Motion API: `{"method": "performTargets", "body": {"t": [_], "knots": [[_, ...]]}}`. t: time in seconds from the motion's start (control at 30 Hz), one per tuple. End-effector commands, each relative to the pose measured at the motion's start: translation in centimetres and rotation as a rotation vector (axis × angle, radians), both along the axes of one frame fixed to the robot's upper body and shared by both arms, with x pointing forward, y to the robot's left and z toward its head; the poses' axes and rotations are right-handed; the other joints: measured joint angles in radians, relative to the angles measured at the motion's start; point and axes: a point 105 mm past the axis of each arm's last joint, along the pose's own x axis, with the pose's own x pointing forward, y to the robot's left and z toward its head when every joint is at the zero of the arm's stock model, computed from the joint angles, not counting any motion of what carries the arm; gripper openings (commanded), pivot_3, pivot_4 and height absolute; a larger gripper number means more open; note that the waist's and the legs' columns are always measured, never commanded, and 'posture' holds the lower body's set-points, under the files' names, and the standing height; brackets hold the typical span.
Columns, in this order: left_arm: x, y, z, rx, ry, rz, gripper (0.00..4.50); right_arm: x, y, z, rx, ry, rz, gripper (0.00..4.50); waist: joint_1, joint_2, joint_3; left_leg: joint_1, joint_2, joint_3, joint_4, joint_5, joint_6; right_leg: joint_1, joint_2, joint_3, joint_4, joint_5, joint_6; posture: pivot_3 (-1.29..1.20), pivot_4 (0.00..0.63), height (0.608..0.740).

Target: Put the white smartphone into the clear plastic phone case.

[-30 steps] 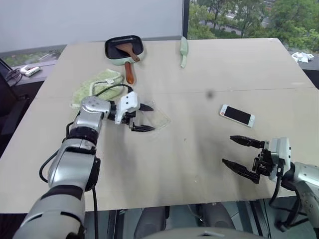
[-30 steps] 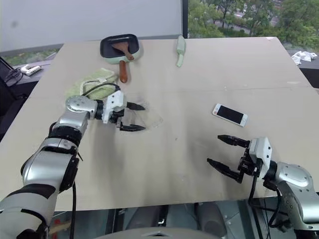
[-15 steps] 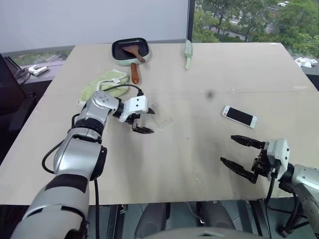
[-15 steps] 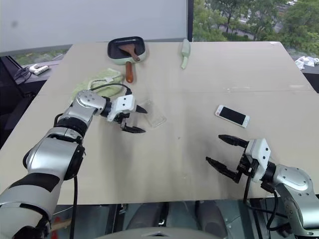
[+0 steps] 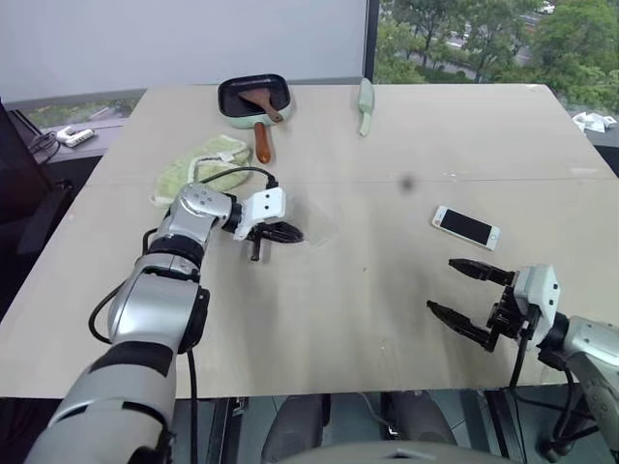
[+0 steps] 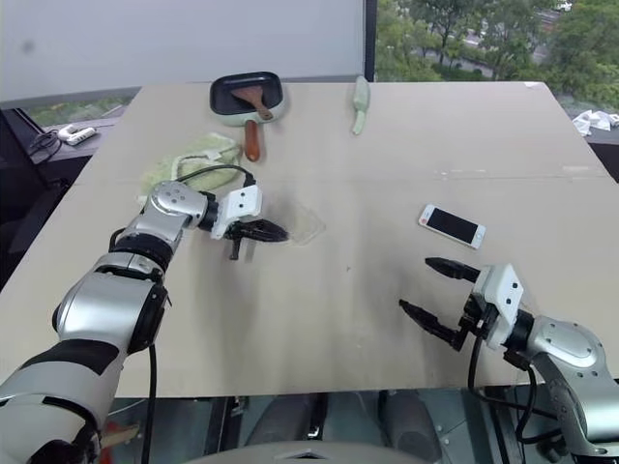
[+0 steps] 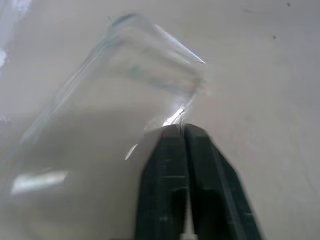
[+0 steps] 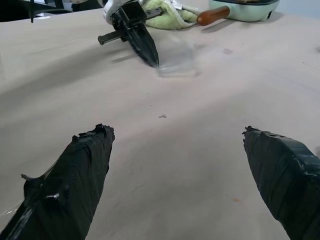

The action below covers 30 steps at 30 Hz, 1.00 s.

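Left gripper had closed since a second before, when its fingers stood spread around the near end of the case; now the two black fingers were pressed together, tips at the case's edge. From the wrist view the tips met right at the rim of the clear shell, so probably pinching that wall, though the plastic was too faint to be sure it was caught. Case lay on the table just right of the gripper, below the green cloth and the pan. Phone sat screen up, well apart to the right, untouched. Right gripper hung near the table's front edge below the phone, fingers wide apart, holding nothing, same as before. Judgement: grasp on the case just attempted; the phone pickup and the insertion were not yet done, so the task was early.
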Motion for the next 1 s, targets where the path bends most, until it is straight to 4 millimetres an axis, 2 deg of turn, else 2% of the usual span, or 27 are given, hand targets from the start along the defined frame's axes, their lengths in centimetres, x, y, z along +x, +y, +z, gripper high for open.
{"method": "performTargets", "body": {"t": [0.03, 0.37, 0.53, 0.73, 0.87, 1.0], "knots": [[-0.5, -0.5, -0.4, -0.015, 0.023, -0.036, 0.03, 0.0, 0.2, 0.7, 0.001, -0.033, 0.008, 4.5, -0.001, 0.0, 0.0, 0.0, 0.0, 0.0, 0.0, 0.0, 0.0, 0.0, 0.0, 0.0, 0.0, 0.0, 0.0, 0.0, 0.15, 0.74], [-0.8, -2.6, 1.3, -0.149, 0.018, -0.119, 0.03, -0.2, -0.1, 0.1, 0.002, -0.028, 0.005, 4.5, -0.004, -0.001, 0.001, -0.002, 0.0, 0.0, 0.0, 0.0, 0.0, -0.002, 0.0, 0.0, -0.001, 0.0, 0.0, 0.0, 0.15, 0.74], [-1.4, -3.6, 1.2, -0.18, 0.041, -0.158, 0.03, -0.2, -0.1, 0.0, 0.009, -0.022, 0.012, 4.5, -0.004, -0.002, 0.002, -0.002, 0.0, 0.0, 0.0, 0.0, 0.0, -0.002, 0.0, 0.0, -0.001, 0.0, 0.0, 0.0, 0.15, 0.74], [-4.9, -7.0, -0.8, -0.227, 0.102, -0.296, 0.03, -0.3, -0.4, -0.6, -0.015, -0.009, 0.044, 4.5, -0.005, -0.001, 0.002, -0.002, 0.003, 0.0, 0.0, 0.0, 0.001, -0.002, -0.001, 0.001, -0.001, 0.0, 0.0, 0.0, 0.15, 0.74], [-7.2, -9.4, -1.5, -0.296, 0.153, -0.265, 0.03, -0.3, -0.8, -0.6, -0.019, -0.007, 0.058, 4.5, -0.004, 0.0, 0.001, -0.002, 0.004, 0.0, 0.0, -0.001, 0.001, -0.002, -0.001, 0.001, -0.001, 0.0, 0.0, 0.0, 0.15, 0.74], [-9.4, -10.8, -2.6, -0.277, 0.141, -0.229, 0.03, -0.6, -1.2, -1.1, -0.054, 0.006, 0.074, 4.5, -0.002, 0.0, 0.001, -0.001, 0.004, 0.0, -0.001, -0.001, 0.001, -0.002, -0.001, 0.002, -0.001, 0.0, 0.0, 0.0, 0.15, 0.74]]}}
